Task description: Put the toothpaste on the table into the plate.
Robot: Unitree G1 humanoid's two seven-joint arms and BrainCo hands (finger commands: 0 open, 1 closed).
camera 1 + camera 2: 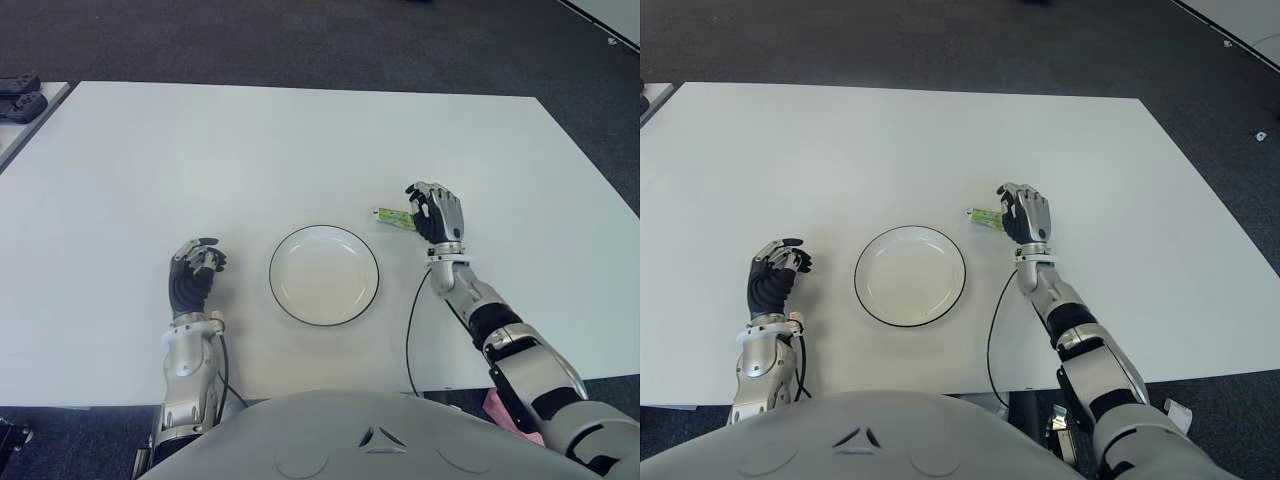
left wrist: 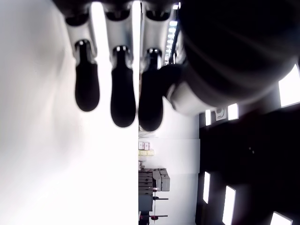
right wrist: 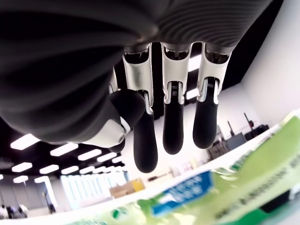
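Nearest the robot, the idle left hand (image 1: pixel 194 272) is showing on the near left of the broad white table (image 1: pixel 200 150), just left of the round white plate with a thin dark rim (image 1: pixel 324 274); its dark fingers (image 2: pixel 123 98) are hanging loosely bent with nothing between them, which suits a hand that is taking no part. The plate is sitting empty near the middle of the near edge, so the task's target is waiting clear, and the move into it is not yet done. A little farther and to the right, the right hand (image 1: pixel 437 212) is working at the small green toothpaste tube (image 1: pixel 392 216), which is held up above the table just beyond the plate's far right rim, apart from it. In the eye views the hand is covering most of the tube, leaving only its left end showing, so the tube's full length and how it is sitting in the hand are hidden. In the right wrist view the fingertips (image 3: pixel 173 131) are pointing down above the green and blue printed pack, spread with gaps between them and not visibly pressing it; still, I judge the hand is gripping the tube rather than open and poised over it, though the thumb's contact is hard to make out. Dark objects at the far left edge are cut off and unidentifiable.
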